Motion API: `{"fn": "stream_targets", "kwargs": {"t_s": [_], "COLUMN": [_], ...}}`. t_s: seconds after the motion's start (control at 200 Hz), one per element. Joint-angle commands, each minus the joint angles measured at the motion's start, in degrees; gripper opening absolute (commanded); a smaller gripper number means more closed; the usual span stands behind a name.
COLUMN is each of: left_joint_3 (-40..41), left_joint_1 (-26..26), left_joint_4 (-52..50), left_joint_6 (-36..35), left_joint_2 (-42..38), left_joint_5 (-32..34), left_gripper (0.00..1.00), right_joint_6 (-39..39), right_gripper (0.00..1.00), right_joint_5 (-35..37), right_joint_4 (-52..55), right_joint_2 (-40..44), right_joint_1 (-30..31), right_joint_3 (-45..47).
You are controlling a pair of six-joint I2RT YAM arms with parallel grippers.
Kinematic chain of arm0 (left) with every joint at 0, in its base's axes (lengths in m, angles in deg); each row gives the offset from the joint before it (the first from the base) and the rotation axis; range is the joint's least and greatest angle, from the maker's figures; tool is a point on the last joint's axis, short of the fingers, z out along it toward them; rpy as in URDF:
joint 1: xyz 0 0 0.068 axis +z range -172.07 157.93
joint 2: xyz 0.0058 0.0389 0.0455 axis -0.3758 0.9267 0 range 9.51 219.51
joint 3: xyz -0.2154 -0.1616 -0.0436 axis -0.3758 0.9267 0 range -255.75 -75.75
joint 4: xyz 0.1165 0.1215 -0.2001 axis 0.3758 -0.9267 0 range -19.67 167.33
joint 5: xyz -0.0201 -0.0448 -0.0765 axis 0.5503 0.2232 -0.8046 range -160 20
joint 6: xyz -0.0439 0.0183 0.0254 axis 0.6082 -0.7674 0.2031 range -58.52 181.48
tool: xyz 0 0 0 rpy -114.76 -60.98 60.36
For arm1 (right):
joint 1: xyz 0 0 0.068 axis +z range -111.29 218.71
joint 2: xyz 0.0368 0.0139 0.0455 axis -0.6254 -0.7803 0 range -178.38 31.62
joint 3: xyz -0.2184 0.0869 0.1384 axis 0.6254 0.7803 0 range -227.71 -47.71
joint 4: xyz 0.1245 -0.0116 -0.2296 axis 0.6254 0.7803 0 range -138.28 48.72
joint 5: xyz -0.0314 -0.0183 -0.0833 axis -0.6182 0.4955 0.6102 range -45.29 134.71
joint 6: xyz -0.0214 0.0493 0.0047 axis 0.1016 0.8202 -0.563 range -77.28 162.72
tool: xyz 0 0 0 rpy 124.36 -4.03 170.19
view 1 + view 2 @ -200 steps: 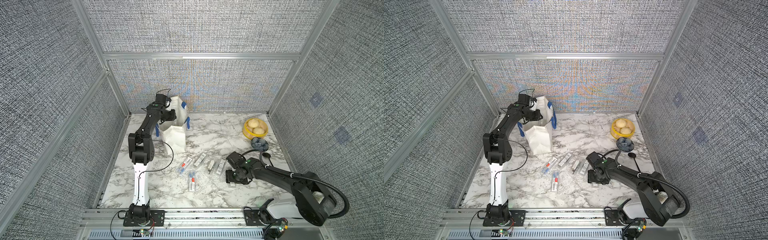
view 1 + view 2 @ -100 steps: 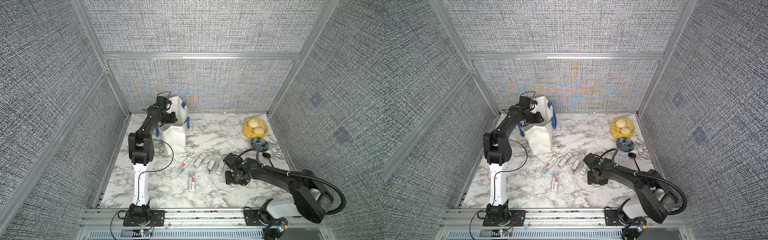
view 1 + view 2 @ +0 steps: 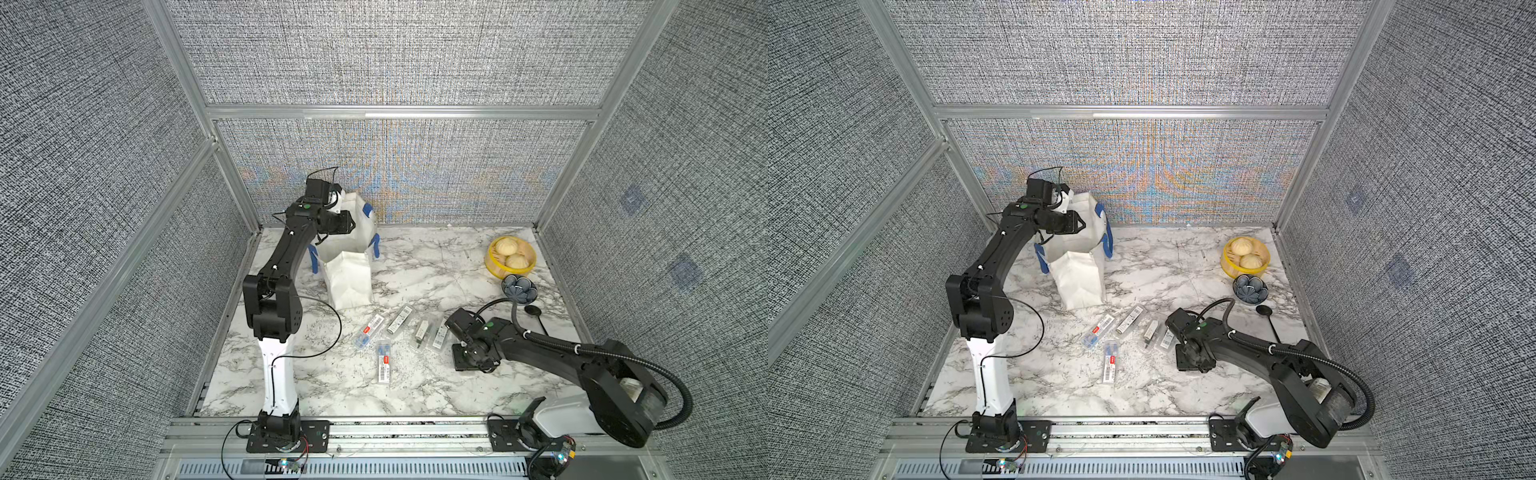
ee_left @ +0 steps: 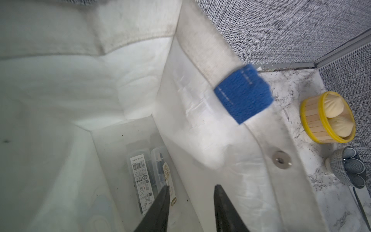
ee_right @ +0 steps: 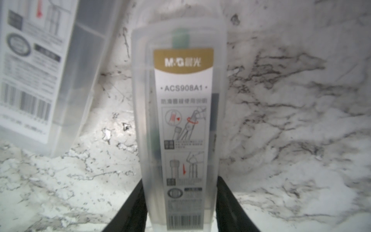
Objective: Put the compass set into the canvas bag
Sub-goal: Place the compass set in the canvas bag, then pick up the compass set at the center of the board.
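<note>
The right gripper [image 5: 180, 179] clamps the compass set [image 5: 181, 120] on the marble table [image 5: 281, 100], while the left gripper [image 4: 190, 187] hangs parted and empty over the canvas bag [image 4: 220, 140].

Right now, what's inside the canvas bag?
In the left wrist view, the canvas bag holds two clear compass cases side by side on its floor: the barcode-labelled case and the gold-labelled case. The left gripper jaws cover their near ends and the floor behind them.
</note>
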Motion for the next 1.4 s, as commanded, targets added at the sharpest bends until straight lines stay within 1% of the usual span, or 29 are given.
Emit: {"fn": "stream_targets", "kwargs": {"t_s": [0.0,0.105,0.12,0.19,0.315,0.455,0.565,0.67,0.81,0.88,0.955,1.05,1.105,1.396], "left_joint_3": [1.9,6.5,7.2,10.0,13.7,19.2,25.0,30.6,37.3,39.0,40.3,43.1,43.4,47.1], "left_joint_1": [0.0,-0.5,-0.6,-1.3,-3.5,-8.2,-13.6,-18.7,-23.3,-25.0,-25.9,-26.7,-27.4,-28.9], "left_joint_4": [1.7,4.1,4.3,5.0,3.7,5.4,10.8,18.6,31.8,35.6,37.6,44.4,45.2,46.5], "left_joint_6": [-0.7,-0.5,-0.4,-1.0,-3.2,-2.8,0.9,6.6,14.7,17.1,19.1,23.2,24.3,26.1], "left_joint_2": [-3.4,-7.5,-9.3,-12.4,-17.2,-22.3,-24.1,-23.6,-21.3,-19.7,-17.8,-16.2,-15.3,-14.3], "left_joint_5": [0.0,-0.2,-0.2,-0.1,2.3,2.5,-1.3,-5.8,-10.4,-11.7,-12.8,-15.8,-16.6,-16.6], "left_gripper": [0.39,0.39,0.39,0.39,0.39,0.41,0.41,0.41,0.42,0.45,0.48,0.51,0.52,0.52], "right_joint_6": [-0.6,-1.4,-1.6,-2.1,-3.3,-5.3,-7.0,-8.1,-9.0,-9.3,-9.7,-10.2,-10.1,-10.8], "right_gripper": [0.44,0.41,0.41,0.40,0.39,0.39,0.39,0.39,0.39,0.39,0.39,0.39,0.39,0.39], "right_joint_5": [0.9,1.9,2.1,3.0,4.4,5.6,6.4,6.0,4.6,3.7,2.7,1.4,0.8,-1.6], "right_joint_4": [-1.1,-1.7,-1.8,-1.8,-2.4,-4.2,-5.7,-6.9,-9.2,-10.5,-12.3,-14.6,-15.5,-17.0], "right_joint_2": [0.8,2.1,2.4,3.8,6.8,9.4,10.0,9.6,8.9,8.9,9.1,9.0,8.7,5.7], "right_joint_1": [0.1,0.1,0.1,0.1,0.1,0.1,0.1,0.0,0.0,0.0,-0.1,-0.1,-0.3,-1.0], "right_joint_3": [0.7,0.5,0.5,0.2,-0.4,-1.6,-3.4,-5.1,-6.4,-6.5,-6.1,-5.6,-5.7,-8.1]}}
